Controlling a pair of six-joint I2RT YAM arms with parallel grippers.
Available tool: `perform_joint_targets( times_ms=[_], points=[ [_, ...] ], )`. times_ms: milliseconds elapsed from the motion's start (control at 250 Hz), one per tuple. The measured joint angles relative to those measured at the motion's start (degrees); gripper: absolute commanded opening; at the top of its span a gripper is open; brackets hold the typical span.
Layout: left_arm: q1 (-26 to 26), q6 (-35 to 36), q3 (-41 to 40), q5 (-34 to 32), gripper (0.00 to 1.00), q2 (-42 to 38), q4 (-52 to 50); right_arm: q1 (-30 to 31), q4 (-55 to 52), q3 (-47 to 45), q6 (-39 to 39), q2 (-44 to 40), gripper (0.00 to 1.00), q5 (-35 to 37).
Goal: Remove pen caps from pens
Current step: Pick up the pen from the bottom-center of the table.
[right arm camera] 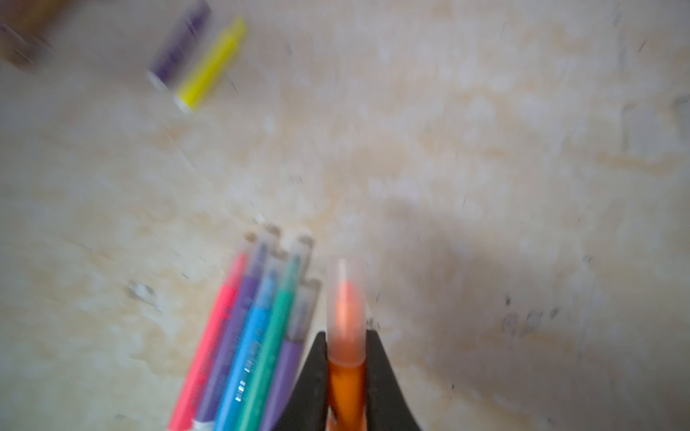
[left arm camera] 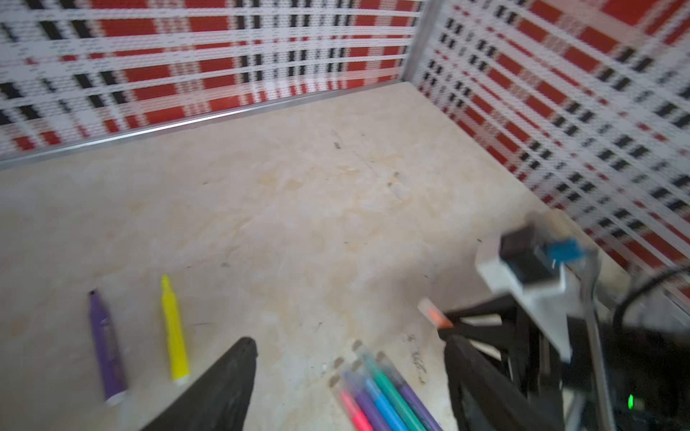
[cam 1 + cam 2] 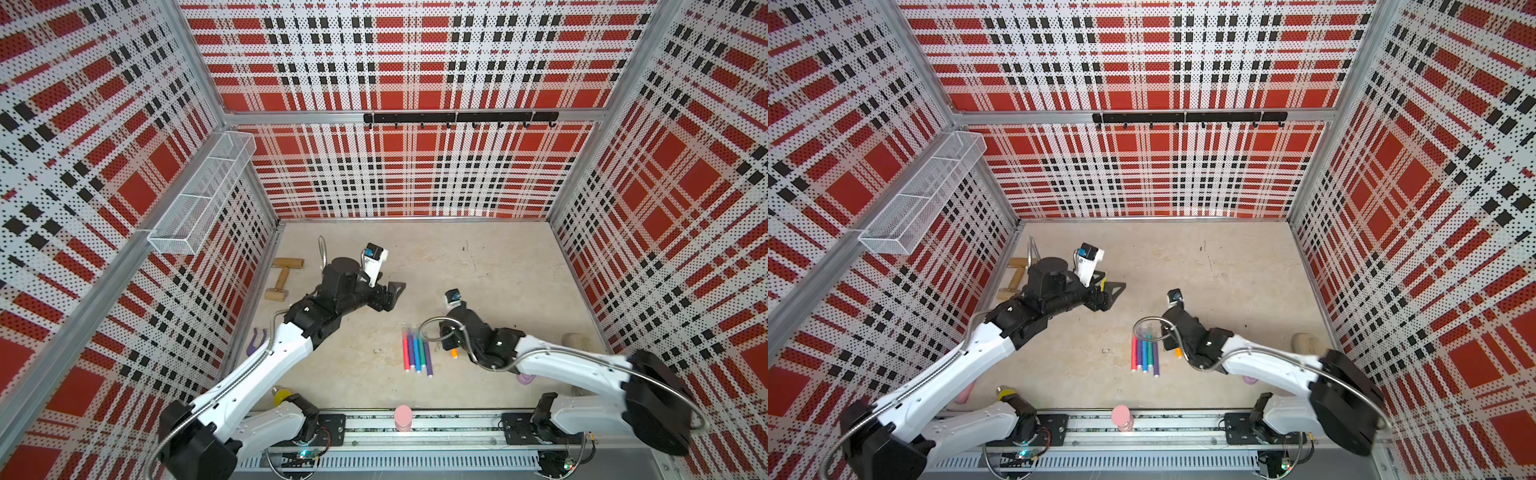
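Grip first: the right fingers [image 1: 310, 380] are clamped on the orange pen [image 1: 345, 388] just behind its pale cap [image 1: 345, 298], beside the five capped pens [image 3: 417, 353] lying on the desk [image 3: 498, 266]. The left fingers [image 2: 224, 384] stand spread nearby; they should pinch that cap alone and pull straight along the barrel.

Eight pens [image 2: 390, 392] in all, six of them wearing caps [image 1: 345, 309].
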Motion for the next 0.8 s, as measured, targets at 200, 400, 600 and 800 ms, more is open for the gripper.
perform_joint_targets(
  times_ms=[200, 400, 600, 800],
  points=[
    [0.2, 0.2, -4.6, 11.2, 0.80, -2.6, 2.3, -3.4, 10.6, -1.3, -5.4, -16.9, 0.02, -6.3],
    [-0.8, -2.5, -5.1, 22.4, 0.71, 0.1, 7.0, -3.4, 24.3, -3.4, -7.1, -17.5, 0.03, -16.3],
    [-5.8, -2.8, -5.1, 27.4, 0.72, 1.2, 10.6, -3.5, 39.2, -7.9, -6.5, -11.4, 0.02, -26.3],
    [-8.3, -2.1, -6.2, 26.8, 0.69, -0.2, 13.9, -3.6, 49.0, -9.2, -5.1, -7.5, 0.02, -29.9]
  ],
)
